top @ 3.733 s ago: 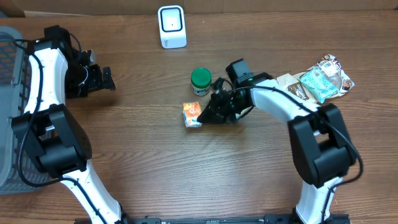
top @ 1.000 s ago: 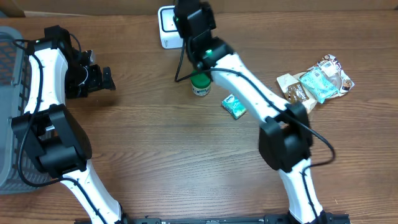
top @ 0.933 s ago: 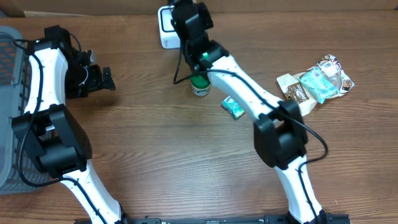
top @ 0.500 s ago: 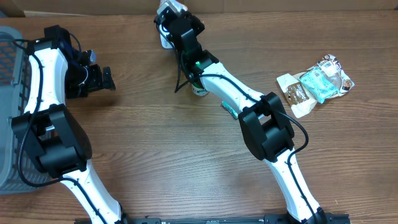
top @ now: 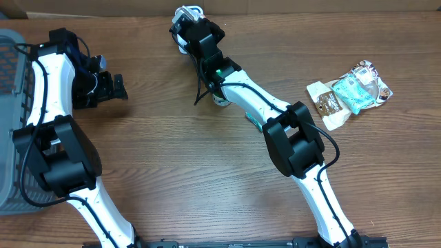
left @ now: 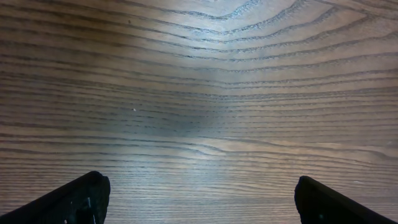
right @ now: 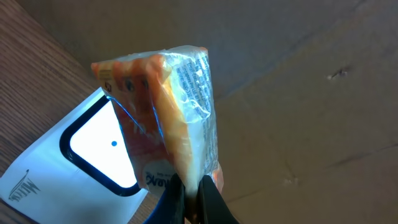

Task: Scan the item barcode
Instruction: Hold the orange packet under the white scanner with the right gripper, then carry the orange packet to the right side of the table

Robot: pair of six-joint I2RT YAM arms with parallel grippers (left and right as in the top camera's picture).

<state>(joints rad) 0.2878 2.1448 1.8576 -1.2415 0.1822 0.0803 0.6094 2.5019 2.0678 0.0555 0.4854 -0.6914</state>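
Observation:
In the right wrist view my right gripper (right: 191,193) is shut on the bottom edge of the item, an orange plastic-wrapped packet (right: 168,106). The packet stands upright just in front of the white barcode scanner (right: 81,155), whose lit window faces it. No barcode is legible on the side I see. Overhead, the right gripper (top: 186,21) hangs at the table's far edge and covers most of the scanner (top: 180,45). My left gripper (top: 118,87) is far to the left, open over bare wood, with its dark fingertips (left: 87,196) spread wide apart.
A green-lidded jar (top: 219,99) and a teal packet (top: 252,121) lie partly under the right arm. A pile of snack packets (top: 351,93) sits at the right. A grey basket (top: 10,124) stands at the left edge. A cardboard wall (right: 298,81) runs behind the scanner.
The right arm lifted the orange packet from mid-table and carried it back to the scanner, moving closer over the last second. The left arm has not moved.

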